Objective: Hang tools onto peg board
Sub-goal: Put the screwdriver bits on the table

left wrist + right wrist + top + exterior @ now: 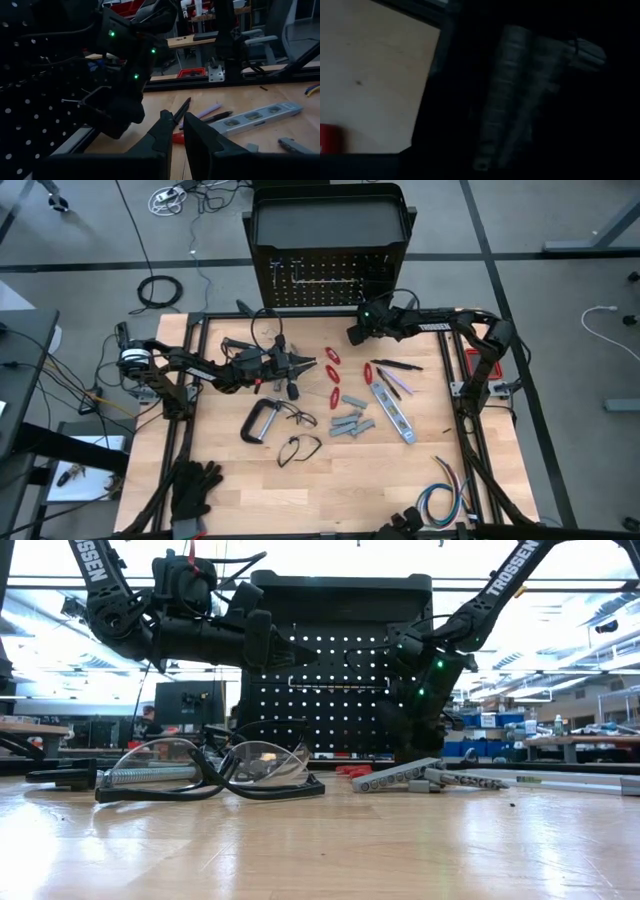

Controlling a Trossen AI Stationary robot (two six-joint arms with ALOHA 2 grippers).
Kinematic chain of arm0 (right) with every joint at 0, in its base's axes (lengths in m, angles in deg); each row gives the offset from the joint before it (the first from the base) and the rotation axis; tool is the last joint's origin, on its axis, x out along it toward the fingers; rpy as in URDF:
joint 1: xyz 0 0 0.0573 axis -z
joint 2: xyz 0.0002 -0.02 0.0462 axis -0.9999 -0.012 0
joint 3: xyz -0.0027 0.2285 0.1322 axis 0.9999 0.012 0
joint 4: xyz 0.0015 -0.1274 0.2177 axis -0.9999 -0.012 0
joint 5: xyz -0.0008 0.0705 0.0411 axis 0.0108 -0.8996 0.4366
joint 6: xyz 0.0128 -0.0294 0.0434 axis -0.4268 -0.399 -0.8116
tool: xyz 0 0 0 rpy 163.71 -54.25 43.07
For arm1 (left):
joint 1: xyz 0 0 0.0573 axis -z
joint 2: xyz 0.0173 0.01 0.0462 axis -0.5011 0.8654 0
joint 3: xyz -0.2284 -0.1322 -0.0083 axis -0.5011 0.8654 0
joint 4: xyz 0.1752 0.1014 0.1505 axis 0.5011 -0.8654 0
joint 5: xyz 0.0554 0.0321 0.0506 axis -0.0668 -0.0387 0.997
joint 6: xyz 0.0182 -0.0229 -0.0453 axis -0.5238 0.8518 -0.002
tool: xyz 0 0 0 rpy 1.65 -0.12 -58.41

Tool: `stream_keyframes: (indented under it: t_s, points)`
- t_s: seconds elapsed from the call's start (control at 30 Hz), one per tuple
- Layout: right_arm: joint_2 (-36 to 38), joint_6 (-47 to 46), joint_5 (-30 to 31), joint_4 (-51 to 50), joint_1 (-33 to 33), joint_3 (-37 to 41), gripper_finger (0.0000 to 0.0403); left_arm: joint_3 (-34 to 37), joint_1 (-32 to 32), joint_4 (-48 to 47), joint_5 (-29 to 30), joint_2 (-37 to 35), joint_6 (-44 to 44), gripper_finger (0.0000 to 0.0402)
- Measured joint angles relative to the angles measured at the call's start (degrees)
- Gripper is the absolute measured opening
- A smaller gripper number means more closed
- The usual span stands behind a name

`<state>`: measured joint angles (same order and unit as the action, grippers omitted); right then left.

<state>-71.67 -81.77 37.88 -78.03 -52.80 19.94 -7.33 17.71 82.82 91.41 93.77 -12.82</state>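
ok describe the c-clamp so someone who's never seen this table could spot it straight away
From the peg board at the table's far edge, come toward the middle of the wooden table. The C-clamp lies flat left of centre, beside the safety glasses. It is the only black C-shaped frame with a screw across its mouth.

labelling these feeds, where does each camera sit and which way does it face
High view: overhead, straight down on the table; both arms show.
Low view: at tabletop height, level toward the peg board; both arms come in from above.
Left wrist view: on the left arm, past the left gripper toward the level.
Right wrist view: on the right arm, close and dark; wood shows.
Shared: high and low both show the safety glasses.
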Motion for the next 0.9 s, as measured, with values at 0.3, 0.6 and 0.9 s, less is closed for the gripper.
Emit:
stream_keyframes:
  t_s: [0.3, 0.6, 0.9]
  points:
    - [0.24, 0.2, -1.72, 0.43, 0.15, -0.01, 0.0125, 0.0, 0.01, -0.24, 0.12, 0.0, -0.09, 0.0047]
    - [0.26, 0.33, -1.45, 0.26, 0.15, -0.02, 0.009, 0.0, 0.01, -0.16, 0.2, 0.0, -0.17, 0.0047]
    - [3.68, 1.72, -0.23, -2.63, -0.08, -0.04, 0.0086, 0.0, 0.0, -0.9, 0.39, 0.0, -0.19, 0.0047]
